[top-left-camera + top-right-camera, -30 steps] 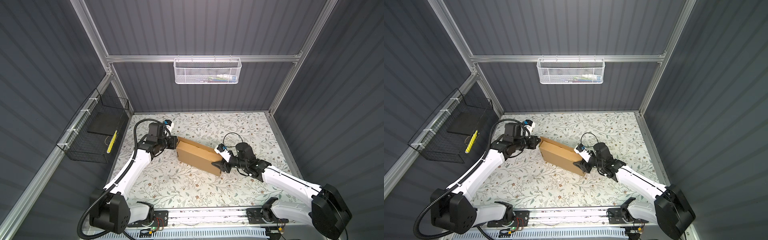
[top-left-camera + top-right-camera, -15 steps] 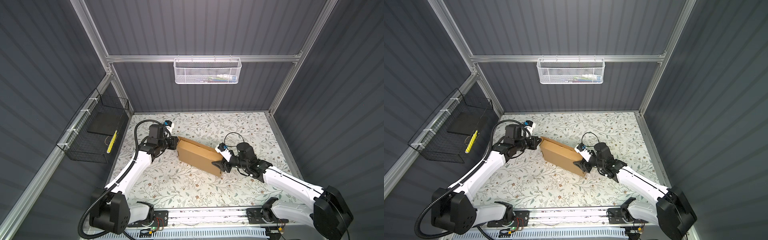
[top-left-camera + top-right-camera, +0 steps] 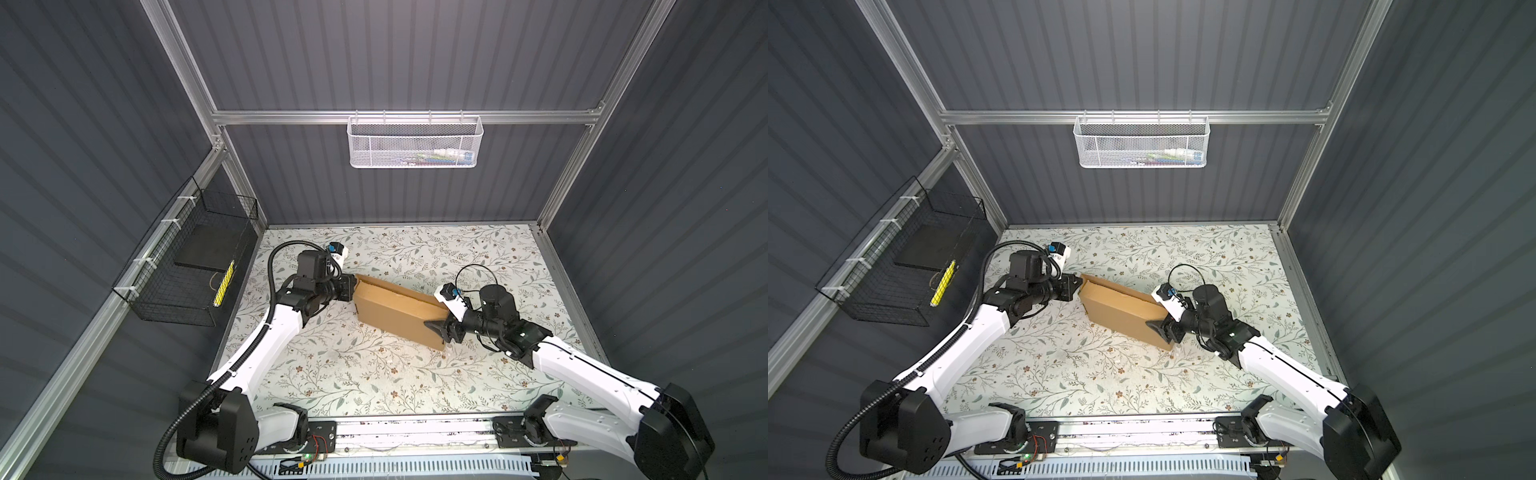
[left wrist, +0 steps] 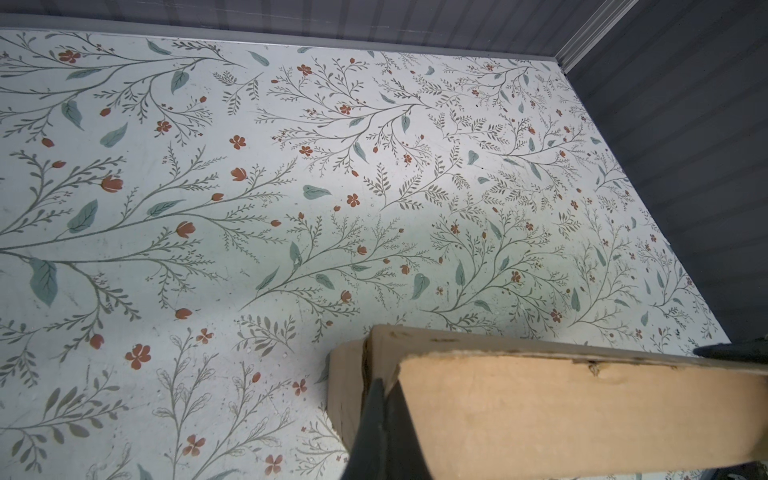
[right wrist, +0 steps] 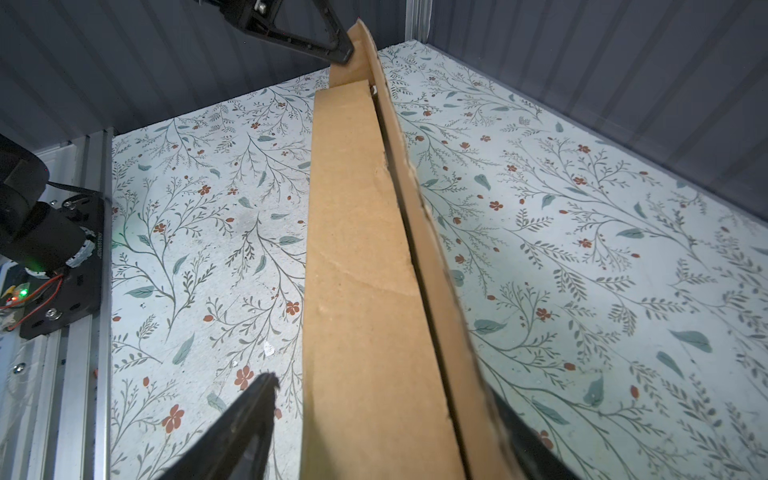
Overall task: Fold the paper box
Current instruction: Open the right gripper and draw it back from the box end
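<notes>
Jaws on the right gripper (image 3: 439, 330) just spread off the paper box (image 3: 390, 307), left gripper (image 3: 352, 286) is pressed shut, so that fold's probably set.

Before me the paper box (image 3: 395, 311) is plain brown, my tabletop (image 3: 353, 374) is pale with grey-green twigs, teal leaves and small red-brown flowers, the mesh basket (image 3: 415, 143) is white, the wire basket (image 3: 178, 291) black, the ribbed walls (image 3: 415, 54) dark grey.
</notes>
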`<action>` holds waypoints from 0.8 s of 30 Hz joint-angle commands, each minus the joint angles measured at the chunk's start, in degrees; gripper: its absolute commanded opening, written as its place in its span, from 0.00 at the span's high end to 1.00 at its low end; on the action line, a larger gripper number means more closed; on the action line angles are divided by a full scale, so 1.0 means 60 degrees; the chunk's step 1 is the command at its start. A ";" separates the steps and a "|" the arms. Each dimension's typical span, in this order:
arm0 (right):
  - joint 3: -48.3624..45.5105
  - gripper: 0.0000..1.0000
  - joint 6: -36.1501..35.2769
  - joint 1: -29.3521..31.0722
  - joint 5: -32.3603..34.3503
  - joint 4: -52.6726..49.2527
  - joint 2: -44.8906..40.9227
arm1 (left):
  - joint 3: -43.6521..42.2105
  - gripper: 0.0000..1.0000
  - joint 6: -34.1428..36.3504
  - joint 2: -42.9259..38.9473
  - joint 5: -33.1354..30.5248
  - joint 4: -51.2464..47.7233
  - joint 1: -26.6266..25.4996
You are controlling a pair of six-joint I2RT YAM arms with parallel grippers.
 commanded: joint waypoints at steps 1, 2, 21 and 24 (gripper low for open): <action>-0.0193 0.25 -0.0059 0.0054 0.0197 0.0071 -0.0226 | -0.0146 1.00 -0.0050 -0.0154 -0.0216 -0.0384 -0.0039; -0.0229 0.24 -0.0078 0.0055 0.0260 0.0056 -0.0288 | -0.0161 1.00 -0.0066 -0.0169 -0.0231 -0.0381 -0.0041; -0.0197 0.24 0.0175 0.0055 0.1577 -0.1876 -0.2687 | -0.0245 1.00 -0.0288 -0.0194 -0.0366 -0.0256 -0.0057; 0.0020 0.25 0.0403 0.0054 0.1878 -0.2393 -0.3143 | -0.0278 1.00 -0.0321 -0.0213 -0.0409 -0.0234 -0.0078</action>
